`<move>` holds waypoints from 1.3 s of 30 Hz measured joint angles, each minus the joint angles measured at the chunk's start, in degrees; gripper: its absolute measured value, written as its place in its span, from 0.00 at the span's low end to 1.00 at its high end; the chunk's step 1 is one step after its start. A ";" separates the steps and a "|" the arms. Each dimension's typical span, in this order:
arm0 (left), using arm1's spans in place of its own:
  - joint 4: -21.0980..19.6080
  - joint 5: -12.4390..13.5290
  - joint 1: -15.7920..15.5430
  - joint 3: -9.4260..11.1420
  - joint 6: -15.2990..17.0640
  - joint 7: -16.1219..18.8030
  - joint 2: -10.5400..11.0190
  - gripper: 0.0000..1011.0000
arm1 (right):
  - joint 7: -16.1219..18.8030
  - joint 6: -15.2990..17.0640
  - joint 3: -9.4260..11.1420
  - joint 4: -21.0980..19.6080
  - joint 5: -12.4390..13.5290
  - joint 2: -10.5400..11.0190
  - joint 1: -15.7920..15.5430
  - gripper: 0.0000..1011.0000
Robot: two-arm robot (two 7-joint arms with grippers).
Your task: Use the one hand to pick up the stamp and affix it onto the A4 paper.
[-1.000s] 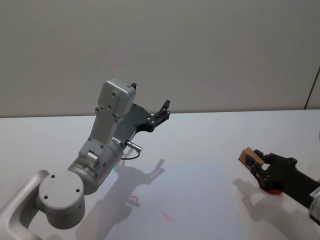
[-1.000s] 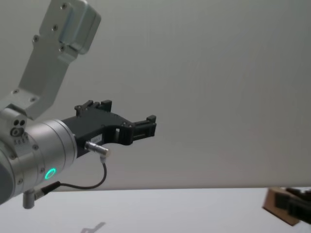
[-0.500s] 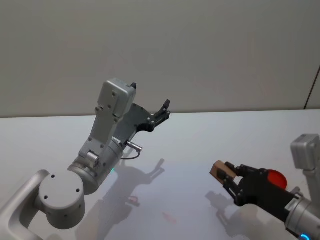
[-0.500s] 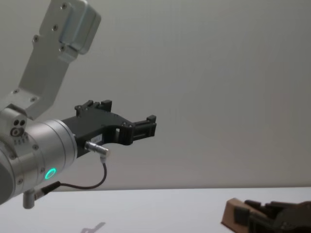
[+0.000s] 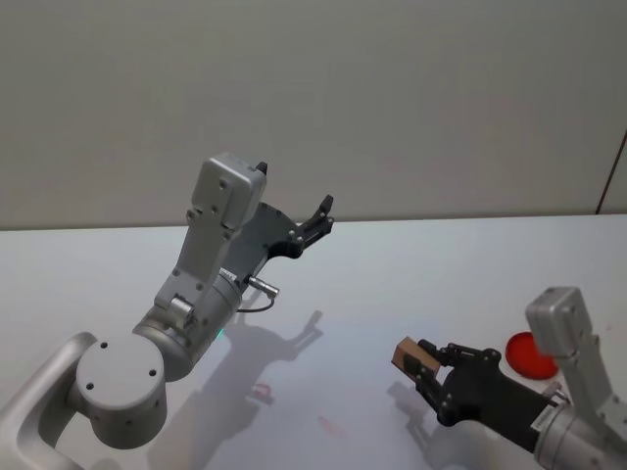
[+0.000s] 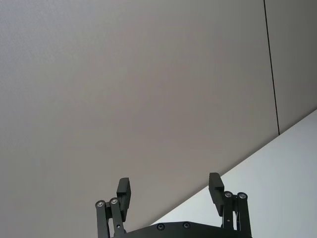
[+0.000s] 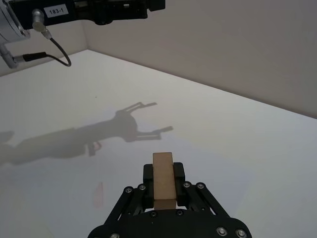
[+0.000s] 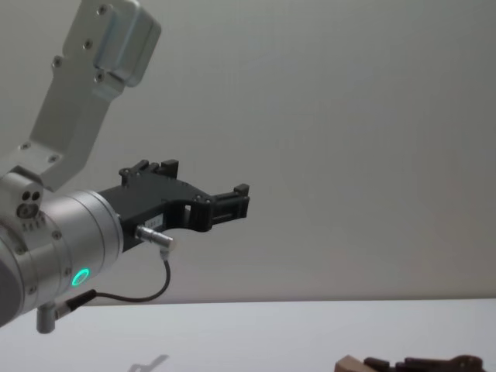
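My right gripper [image 5: 427, 366], the hand, is shut on a light wooden stamp [image 5: 411, 354] and holds it low over the white table [image 5: 392, 274], right of centre. The right wrist view shows the stamp [image 7: 163, 179] clamped upright between the black fingers. At the chest view's bottom edge the stamp [image 8: 350, 363] just shows. I cannot tell the A4 paper apart from the white surface. My left gripper [image 5: 320, 216] hangs open and empty high in the air, its fingers [image 6: 124, 187] spread.
A round red ink pad [image 5: 530, 353] lies on the table just right of the right gripper. Faint red marks [image 5: 263, 393] show on the surface near the front middle. The left arm's shadow [image 7: 124, 126] falls across the table centre.
My right gripper has carried the stamp leftward and nearer to me, off the red ink pad, which now shows. The left arm has not moved.
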 joint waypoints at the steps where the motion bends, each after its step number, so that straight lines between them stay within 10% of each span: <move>1: 0.00 0.00 0.00 0.00 0.00 0.00 0.00 0.99 | 0.01 -0.07 -0.09 0.15 -0.21 -0.07 0.05 0.22; 39: 0.00 0.00 0.00 0.00 0.00 0.00 0.00 0.99 | -0.62 -0.32 -2.15 4.22 -5.57 -0.61 0.15 0.22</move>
